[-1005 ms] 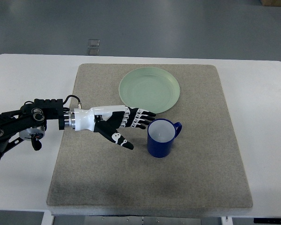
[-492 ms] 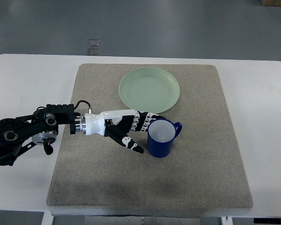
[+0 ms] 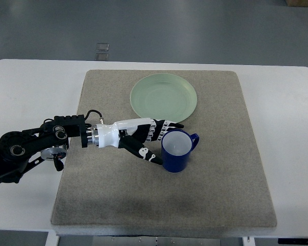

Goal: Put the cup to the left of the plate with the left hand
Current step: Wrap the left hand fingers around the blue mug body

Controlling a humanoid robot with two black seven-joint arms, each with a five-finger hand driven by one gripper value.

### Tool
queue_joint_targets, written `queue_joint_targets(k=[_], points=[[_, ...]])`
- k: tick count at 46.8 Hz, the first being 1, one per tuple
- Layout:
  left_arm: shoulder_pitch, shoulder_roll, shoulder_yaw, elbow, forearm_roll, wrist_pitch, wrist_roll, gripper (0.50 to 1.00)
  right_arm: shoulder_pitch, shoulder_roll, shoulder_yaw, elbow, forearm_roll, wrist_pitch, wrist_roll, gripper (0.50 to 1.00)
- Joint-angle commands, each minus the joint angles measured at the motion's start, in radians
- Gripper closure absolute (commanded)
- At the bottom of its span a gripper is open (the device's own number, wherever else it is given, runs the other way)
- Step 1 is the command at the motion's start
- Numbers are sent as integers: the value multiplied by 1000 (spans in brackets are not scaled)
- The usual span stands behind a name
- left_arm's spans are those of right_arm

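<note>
**A:** Cup (image 3: 177,151), blue, glossy, cylindrical, upright near the middle of the counter (image 3: 25,87), handle turned toward the right edge. How does the left robot hand (image 3: 146,138) stand to it?

**B:** Fingers (image 3: 167,126) apart and extended, reaching along the cup's far-left side; thumb (image 3: 149,155) spread toward its near-left side. Both lie close against the wall, but they are not closed round it; whether they touch cannot be told. The right arm is out of view.

**A:** And the step in hand?

**B:** Judged to be the grasp. It would go best if the palm came up to the smooth wall before the fingers wrap, thumb opposing them, handle left free. The glazed surface may slip, so the closure should be firm and the cup kept upright.

**A:** Surroundings?

**B:** A grey-brown mat (image 3: 220,195), matte, felt-like and rectangular, covers the white counter's middle. The plate (image 3: 164,98), pale green, round, shallow and smooth, lies toward the far edge, just beyond the cup. The mat left of the plate lies bare, the likely place for setting down.
</note>
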Motion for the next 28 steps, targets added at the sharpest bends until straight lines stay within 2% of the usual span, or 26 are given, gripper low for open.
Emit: queue_joint_targets(k=[1,19,24,28], points=[[3,-19,0,2,1,1,-1,506,0,0,0,0,0,0,0,568],[8,-25,0,2,1,4,-1,510,0,0,0,0,0,0,0,568],[8,-25,-3,-1,1,5,-1,521,0,0,0,0,0,0,0,568],[8,-25,-3,2,1,5,-1,549,0,0,0,0,0,0,0,568]])
